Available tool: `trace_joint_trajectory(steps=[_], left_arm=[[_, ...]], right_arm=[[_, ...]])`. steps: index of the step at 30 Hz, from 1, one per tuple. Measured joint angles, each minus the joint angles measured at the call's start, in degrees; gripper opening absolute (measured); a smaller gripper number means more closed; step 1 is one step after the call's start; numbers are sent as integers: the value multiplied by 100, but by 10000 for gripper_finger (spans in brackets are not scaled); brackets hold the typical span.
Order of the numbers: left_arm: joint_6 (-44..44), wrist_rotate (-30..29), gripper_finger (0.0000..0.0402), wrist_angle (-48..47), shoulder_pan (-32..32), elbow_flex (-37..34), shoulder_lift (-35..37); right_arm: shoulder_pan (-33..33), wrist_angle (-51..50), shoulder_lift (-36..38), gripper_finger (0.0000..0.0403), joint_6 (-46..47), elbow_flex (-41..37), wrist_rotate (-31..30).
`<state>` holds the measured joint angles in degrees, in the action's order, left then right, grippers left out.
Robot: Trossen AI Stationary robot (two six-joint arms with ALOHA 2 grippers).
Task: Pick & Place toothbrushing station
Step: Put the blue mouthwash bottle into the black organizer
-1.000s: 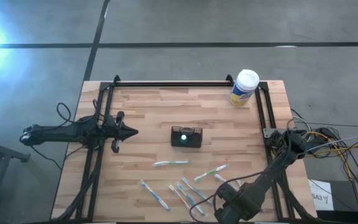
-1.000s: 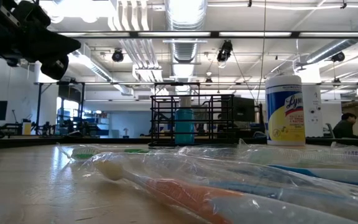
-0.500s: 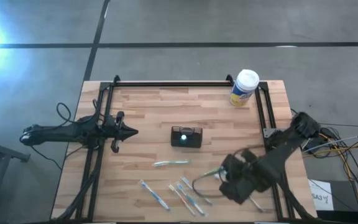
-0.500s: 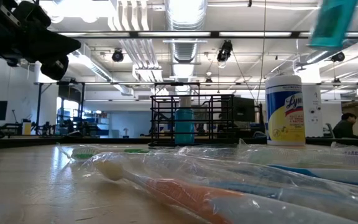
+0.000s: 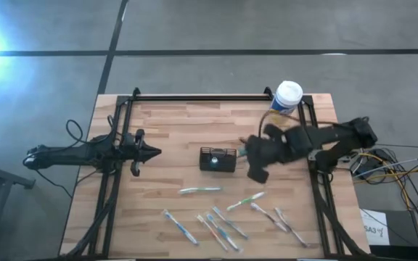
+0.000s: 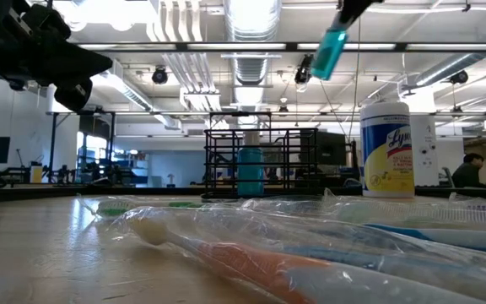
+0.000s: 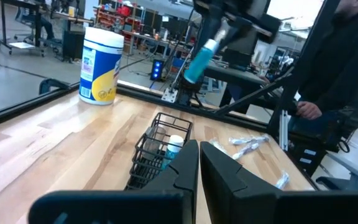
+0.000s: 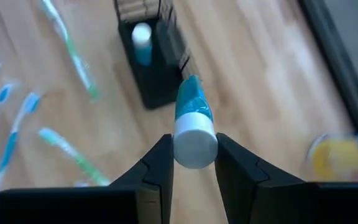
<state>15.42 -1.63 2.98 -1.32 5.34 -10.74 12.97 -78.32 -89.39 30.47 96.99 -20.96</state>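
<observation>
The black mesh caddy (image 5: 218, 159) stands on the wooden table near its middle, with a teal white-capped tube (image 8: 142, 41) upright inside; it also shows in the low view (image 6: 251, 165) and left wrist view (image 7: 160, 146). My right gripper (image 5: 251, 154) hovers just right of the caddy, shut on a second teal tube (image 8: 190, 115), high above the table in the low view (image 6: 332, 44). My left gripper (image 5: 154, 152) waits at the table's left, shut and empty (image 7: 199, 163). My right gripper pinches the tube's white cap end (image 8: 194, 144) between its two fingers. The fingers slant down toward the table's left and lie along the tube. The tube is lifted clear and tilted, its teal end (image 6: 333, 63) lowest, pointing toward the caddy.
A white-capped yellow-labelled wipes canister (image 5: 285, 101) stands at the far right corner. Several wrapped toothbrushes (image 5: 220, 223) and a green one (image 5: 199, 190) lie near the front edge. Black frame rails (image 5: 202, 96) edge the table. A person (image 7: 347, 56) stands beyond the right side.
My right gripper has risen from the toothbrushes at the near edge and swung toward the far edge and left, ending beside the caddy. It has carried the teal tube up, clear of the table, and turned to point toward the caddy.
</observation>
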Motion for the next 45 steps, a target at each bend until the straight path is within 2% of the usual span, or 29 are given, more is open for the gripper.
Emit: trace_joint_trajectory(steps=[4, 9, 13, 21, 26, 32, 38, 45], left_arm=[[7, -104, 21, 0, 0, 0, 0], [7, -185, 21, 1, 2, 0, 0], [7, -269, 21, 27, 1, 0, 0], [-34, -307, 21, 364, 0, 0, 6], [-87, -337, 21, 381, 0, 0, 6], [-194, -343, 21, 388, 0, 0, 4], [-378, -343, 21, 389, 2, 0, 2], [-332, -340, 21, 369, 2, 0, 0]], right_arm=[[-603, 566, -8, 85, -1490, 0, 424], [-1087, 863, -212, 85, -2896, 22, 1068], [-1132, 812, -493, 85, -3983, 251, 1076], [-1102, 497, -1139, 85, -5465, 1047, 1100], [-1017, -174, -1690, 85, -6024, 1674, 1099], [-918, -507, -2217, 85, -6224, 2196, 1104], [-909, -760, -2596, 85, -6587, 2505, 1186], [-907, -770, -2712, 85, -6538, 2577, 1230]])
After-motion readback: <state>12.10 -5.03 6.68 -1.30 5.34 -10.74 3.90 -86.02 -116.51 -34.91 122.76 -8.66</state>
